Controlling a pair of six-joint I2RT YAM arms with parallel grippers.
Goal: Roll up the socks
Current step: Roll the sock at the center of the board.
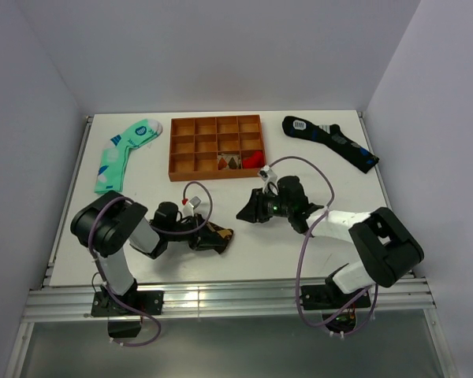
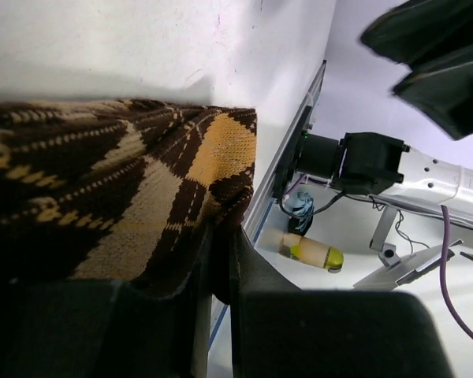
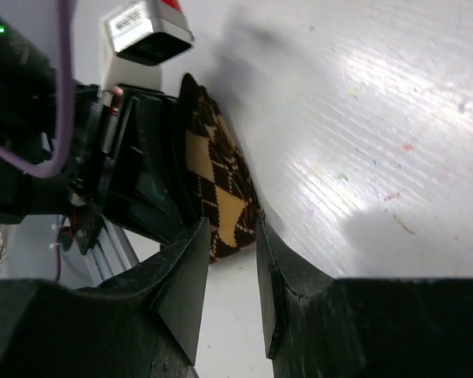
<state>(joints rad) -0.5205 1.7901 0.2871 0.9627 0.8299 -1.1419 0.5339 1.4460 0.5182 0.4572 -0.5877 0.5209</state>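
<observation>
Top external | left gripper (image 1: 207, 239) clamped on bunched brown argyle fabric socks (image 1: 221, 234), well nearside of orange-brown gridded tray (image 1: 217, 146) | right gripper (image 1: 248, 211) jaws slightly parted, empty, just beside socks, trayward | white sticker (image 3: 138, 24) on left wrist camera: print unreadable

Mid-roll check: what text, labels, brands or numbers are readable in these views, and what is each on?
Nothing can be read for certain.
White sticker on the small box at the left wrist: print too blurred.
Right arm's silver link: faint lettering, cut off by the frame edge.
Mint-green sock: marks on its white patch too small.
Black-navy sock: marks on its white patch too small.
</observation>
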